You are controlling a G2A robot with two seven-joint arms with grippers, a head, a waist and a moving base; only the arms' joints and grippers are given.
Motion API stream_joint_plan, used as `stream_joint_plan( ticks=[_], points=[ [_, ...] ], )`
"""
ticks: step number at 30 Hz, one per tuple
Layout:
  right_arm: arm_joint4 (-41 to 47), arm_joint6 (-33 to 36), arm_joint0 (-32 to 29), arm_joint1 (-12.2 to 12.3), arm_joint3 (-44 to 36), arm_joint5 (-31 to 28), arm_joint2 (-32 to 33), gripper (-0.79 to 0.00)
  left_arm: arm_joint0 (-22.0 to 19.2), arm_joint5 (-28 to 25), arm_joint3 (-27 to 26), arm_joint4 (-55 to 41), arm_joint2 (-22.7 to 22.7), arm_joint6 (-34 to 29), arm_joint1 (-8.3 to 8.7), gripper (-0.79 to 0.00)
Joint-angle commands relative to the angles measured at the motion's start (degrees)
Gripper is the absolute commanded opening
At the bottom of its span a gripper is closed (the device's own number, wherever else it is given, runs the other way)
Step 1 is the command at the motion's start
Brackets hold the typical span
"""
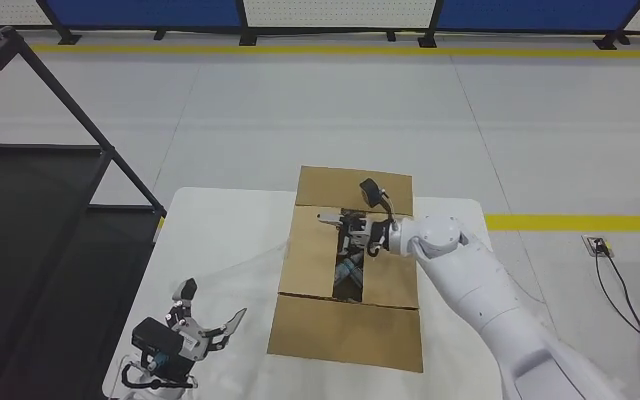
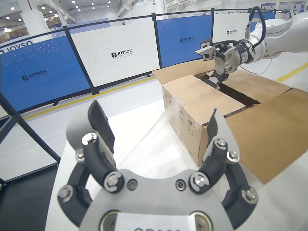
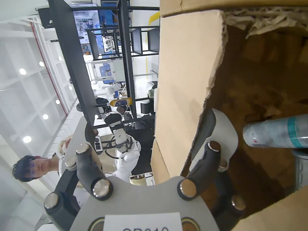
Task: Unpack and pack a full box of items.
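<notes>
Cardboard box (image 1: pixel 345 335) sits in the middle of the top view on the white-covered bench (image 1: pixel 220 230). Two of its flaps still lie over the top, so the contents can be reached only through the dark central opening. Right end effector (image 1: pixel 345 238) hangs at the upper part of that opening, released, with one finger inside the box and the other outside. The torn edge of a flap (image 3: pixel 182 73) runs between the fingers, probably so the flap can be pinched or held aside. A pale cylinder with a teal band (image 3: pixel 272 133) lies inside the box, at the right of the wrist frame, untouched. Left end effector (image 1: pixel 211 308) hovers released at the lower left, well apart from the box, likely to keep clear.
</notes>
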Motion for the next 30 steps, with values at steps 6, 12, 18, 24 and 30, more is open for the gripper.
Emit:
stream_joint_plan(
  ticks=[6,12,18,24,30],
  points=[
    [3.7,1.89,1.09,-0.78,2.21,-3.02,2.11,0.0,0.37,0.34,-0.31,0.11,-0.09,0.01,-0.04,0.0],
    [8.6,-1.27,1.34,-1.86,0.26,-2.82,4.29,0.0,0.06,0.55,0.2,-1.37,-0.44,-1.43,-0.11,0.0],
    [8.06,-6.19,1.48,-4.01,-2.95,-1.32,2.78,0.0,0.65,0.33,0.85,-3.18,-2.22,-1.4,-0.05,0.0],
    [6.12,-11.11,1.63,-7.19,-3.7,-1.19,-0.59,0.0,1.8,0.14,1.42,-4.88,-3.69,-0.14,-0.06,0.0],
    [4.94,-11.99,2.82,-10.19,-1.17,-1.85,-3.04,0.0,1.8,0.38,1.28,-5.26,-4.13,0.71,-0.12,0.0]
  ],
)
